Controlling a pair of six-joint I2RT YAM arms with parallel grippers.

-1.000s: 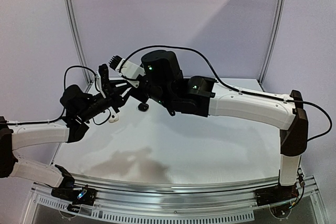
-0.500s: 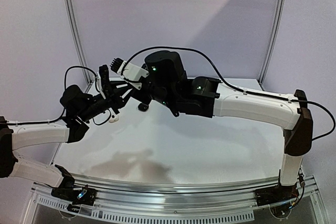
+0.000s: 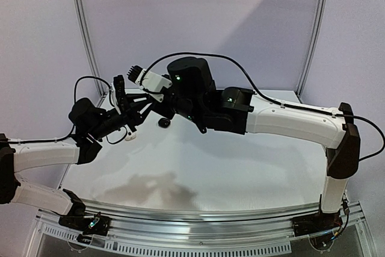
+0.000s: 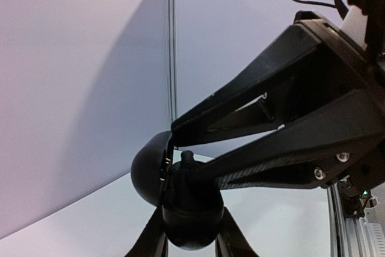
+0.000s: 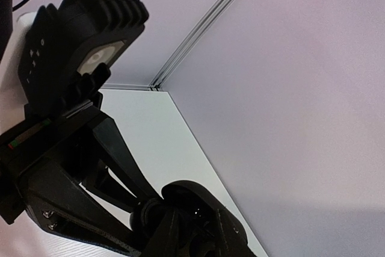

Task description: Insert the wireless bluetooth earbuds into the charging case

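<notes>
Left wrist: left gripper clamps black charging case; right gripper, narrow-fingered, grip unclear, covers its opening. On table: white earbud, black item.

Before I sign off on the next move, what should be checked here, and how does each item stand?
1. Left tool grips the charging case: ok.
2. Case lid open: ok, it looks swung aside in the left wrist view.
3. Right tool has its tips at the case's mouth: ok.
4. An earbud is seated inside the case: cannot tell, the tips hide it.
5. Right tool has let go: cannot tell.
6. All earbuds are in: not ok, a white earbud lies loose on the table.
</notes>
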